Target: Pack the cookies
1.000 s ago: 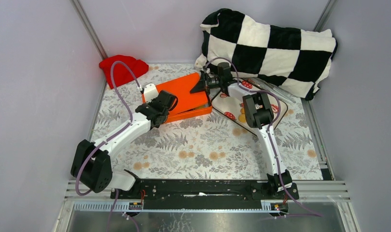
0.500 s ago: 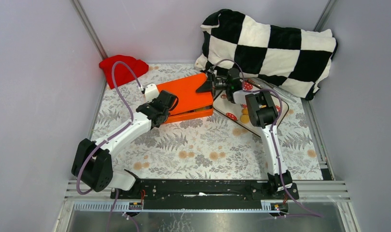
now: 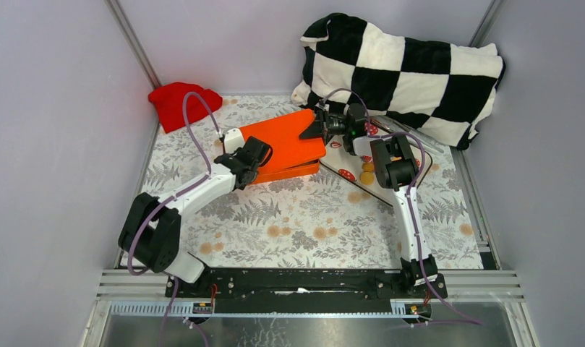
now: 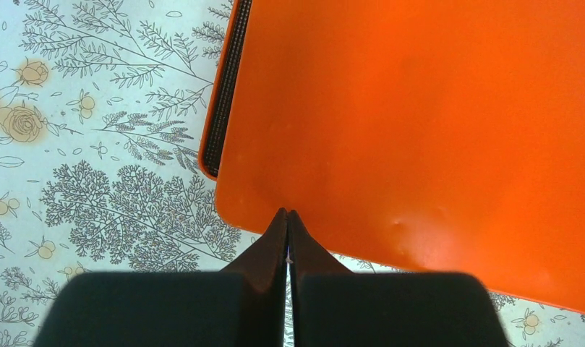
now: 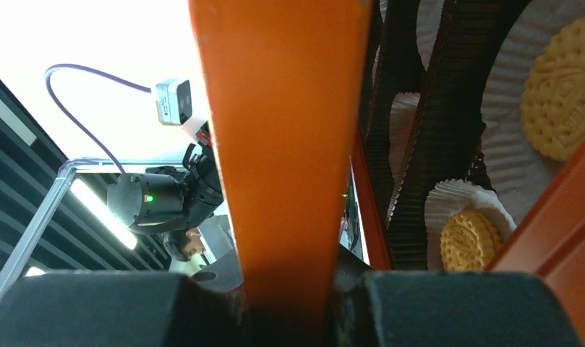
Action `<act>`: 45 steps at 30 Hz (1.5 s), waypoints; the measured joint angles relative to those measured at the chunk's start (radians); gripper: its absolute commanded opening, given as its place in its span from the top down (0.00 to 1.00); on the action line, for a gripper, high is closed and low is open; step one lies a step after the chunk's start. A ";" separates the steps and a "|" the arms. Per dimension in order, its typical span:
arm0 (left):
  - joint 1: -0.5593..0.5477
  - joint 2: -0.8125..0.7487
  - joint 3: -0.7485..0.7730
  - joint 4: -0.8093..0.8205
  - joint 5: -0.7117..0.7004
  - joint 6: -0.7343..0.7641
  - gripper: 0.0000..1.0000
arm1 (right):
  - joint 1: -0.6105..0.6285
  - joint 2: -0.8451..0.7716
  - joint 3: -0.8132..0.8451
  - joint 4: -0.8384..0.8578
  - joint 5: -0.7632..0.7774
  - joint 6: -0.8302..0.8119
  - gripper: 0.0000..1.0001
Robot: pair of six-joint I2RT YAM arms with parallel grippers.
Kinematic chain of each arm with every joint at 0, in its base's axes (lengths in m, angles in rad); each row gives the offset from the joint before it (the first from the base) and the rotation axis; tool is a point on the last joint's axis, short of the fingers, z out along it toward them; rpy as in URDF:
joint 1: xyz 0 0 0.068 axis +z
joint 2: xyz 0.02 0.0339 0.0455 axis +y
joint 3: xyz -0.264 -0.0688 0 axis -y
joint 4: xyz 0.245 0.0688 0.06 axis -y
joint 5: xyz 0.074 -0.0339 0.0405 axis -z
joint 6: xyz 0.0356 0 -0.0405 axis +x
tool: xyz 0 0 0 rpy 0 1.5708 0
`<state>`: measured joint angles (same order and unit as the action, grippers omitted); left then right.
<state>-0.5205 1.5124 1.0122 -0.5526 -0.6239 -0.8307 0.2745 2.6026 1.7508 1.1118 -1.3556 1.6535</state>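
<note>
An orange box (image 3: 293,173) lies at the back middle of the table, with its orange lid (image 3: 283,141) raised at a slant over it. My right gripper (image 3: 319,129) is shut on the lid's right edge; in the right wrist view the lid (image 5: 289,144) runs up from between the jaws (image 5: 289,289). Golden cookies (image 5: 564,87) in white paper cups (image 5: 455,199) show inside the box under the lid. More golden cookies (image 3: 366,172) lie on the tray to the right. My left gripper (image 3: 254,153) is shut and empty, its tips (image 4: 287,215) at the lid's near edge (image 4: 419,144).
A mushroom-print tray (image 3: 345,173) lies right of the box, partly under my right arm. A black-and-white checkered pillow (image 3: 405,69) fills the back right. A red cloth (image 3: 182,101) lies at the back left. Walls close in both sides.
My right gripper has drawn the lid to the right and a little up. My left arm has come down a little, staying at the lid's near edge.
</note>
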 measured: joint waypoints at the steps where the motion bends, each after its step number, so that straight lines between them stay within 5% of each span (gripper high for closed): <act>1: 0.000 0.000 0.000 0.000 0.000 0.000 1.00 | 0.000 0.000 -0.005 0.001 0.000 -0.001 1.00; 11: 0.000 -0.070 0.000 -0.002 0.003 -0.004 1.00 | 0.003 -0.001 -0.021 0.118 0.013 0.078 1.00; 24: 0.019 -0.231 0.002 -0.034 -0.026 -0.019 1.00 | 0.060 -0.025 0.085 -0.434 0.177 -0.328 1.00; 45: 0.031 -0.181 -0.023 -0.038 -0.016 -0.019 1.00 | 0.056 -0.119 0.011 -0.788 0.151 -0.650 1.00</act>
<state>-0.4900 1.3315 0.9890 -0.5907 -0.6395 -0.8494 0.3309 2.4840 1.7622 0.3241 -1.2041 1.0035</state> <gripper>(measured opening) 0.000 0.225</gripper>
